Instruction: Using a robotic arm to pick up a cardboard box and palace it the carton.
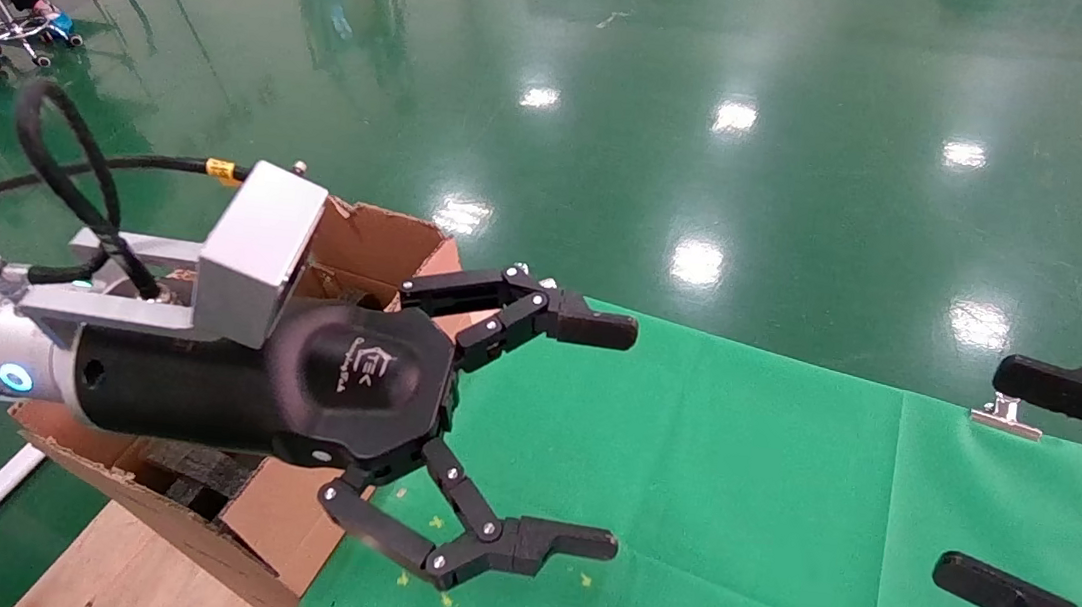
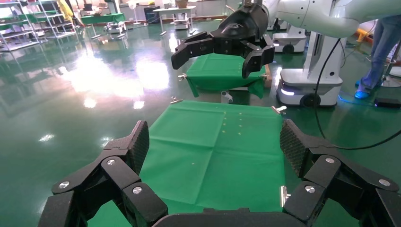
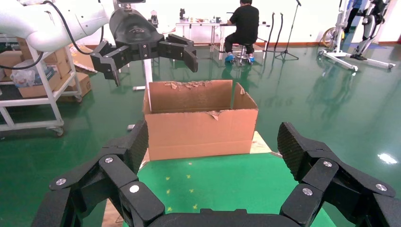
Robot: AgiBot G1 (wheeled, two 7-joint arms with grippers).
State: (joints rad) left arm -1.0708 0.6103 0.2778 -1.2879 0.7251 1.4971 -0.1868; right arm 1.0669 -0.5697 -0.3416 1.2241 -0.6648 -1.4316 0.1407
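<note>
The large brown carton [image 1: 377, 236] stands open at the left end of the green-covered table [image 1: 733, 485]; it also shows in the right wrist view [image 3: 201, 125] with ragged flap edges. My left gripper [image 1: 622, 439], on the white arm, hangs open and empty above the carton's near side, pointing right over the cloth. It also shows in the right wrist view [image 3: 153, 71], above the carton. My right gripper [image 1: 971, 471] is open and empty at the table's right edge. The small reddish-brown cardboard box is not in view in any frame.
A metal clip [image 1: 1007, 418] holds the cloth at the far right edge. A person sits on a stool [image 1: 17, 27] far back left. A shelf with boxes [image 3: 33, 71] stands beyond the carton. Another green table [image 2: 222, 71] and a white robot base [image 2: 307, 85] stand beyond the right end.
</note>
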